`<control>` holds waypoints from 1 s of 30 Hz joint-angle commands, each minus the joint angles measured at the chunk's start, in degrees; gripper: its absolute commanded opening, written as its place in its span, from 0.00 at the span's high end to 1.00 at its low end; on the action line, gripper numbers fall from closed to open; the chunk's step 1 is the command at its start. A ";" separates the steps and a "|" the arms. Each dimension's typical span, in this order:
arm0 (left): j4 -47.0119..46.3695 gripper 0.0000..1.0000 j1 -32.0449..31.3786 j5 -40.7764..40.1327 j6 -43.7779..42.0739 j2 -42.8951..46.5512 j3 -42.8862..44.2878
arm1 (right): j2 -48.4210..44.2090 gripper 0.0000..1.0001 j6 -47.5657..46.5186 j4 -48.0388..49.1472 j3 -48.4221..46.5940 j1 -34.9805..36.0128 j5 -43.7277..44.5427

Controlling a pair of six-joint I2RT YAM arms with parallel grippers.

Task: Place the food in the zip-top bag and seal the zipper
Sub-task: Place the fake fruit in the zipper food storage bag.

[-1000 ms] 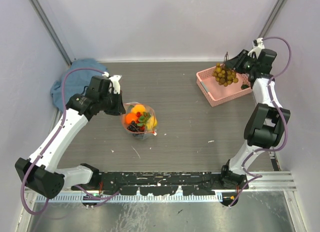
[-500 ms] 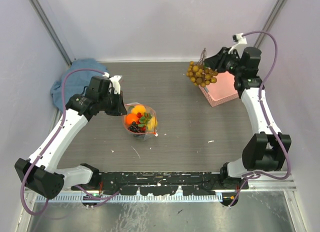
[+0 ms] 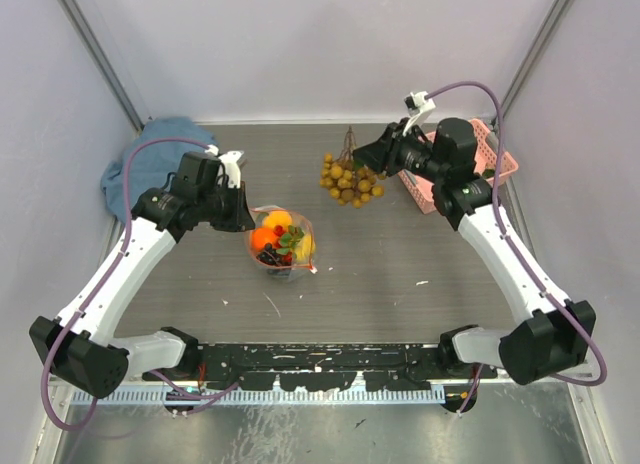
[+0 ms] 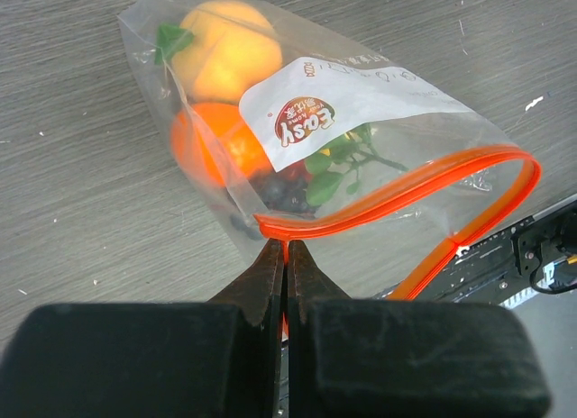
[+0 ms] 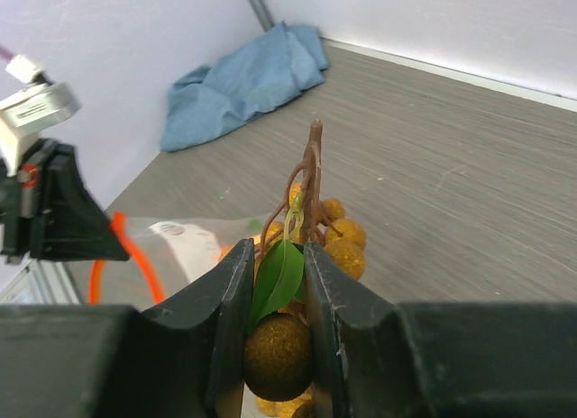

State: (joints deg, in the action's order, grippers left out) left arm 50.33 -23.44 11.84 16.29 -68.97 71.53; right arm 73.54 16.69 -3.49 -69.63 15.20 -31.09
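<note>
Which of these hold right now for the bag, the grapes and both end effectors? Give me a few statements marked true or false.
The left end effector is shut on the zipper of the bag. True.
The right end effector holds the grapes in the air, clear of the pink basket. True.
The bag is empty. False: an orange fruit and a yellow one show inside.
The bag's mouth is sealed. False: the zipper gapes in an open loop.
The blue cloth covers the bag. False: the blue cloth lies crumpled by the far left corner, apart from the bag.
</note>
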 commanded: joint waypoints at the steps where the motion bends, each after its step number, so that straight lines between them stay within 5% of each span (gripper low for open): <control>1: -2.78 1.00 0.72 1.35 1.08 0.60 0.27 | -4.85 0.93 0.90 4.48 0.50 3.88 1.63; 30: -2.84 1.00 2.64 3.49 3.31 -1.47 0.27 | -6.70 0.91 6.50 13.89 0.70 25.84 -3.42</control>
State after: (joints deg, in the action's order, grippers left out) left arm 50.33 -21.21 13.32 18.94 -70.19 71.53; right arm 67.85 21.71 3.86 -67.81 38.81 -33.78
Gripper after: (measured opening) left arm 0.007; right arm 0.326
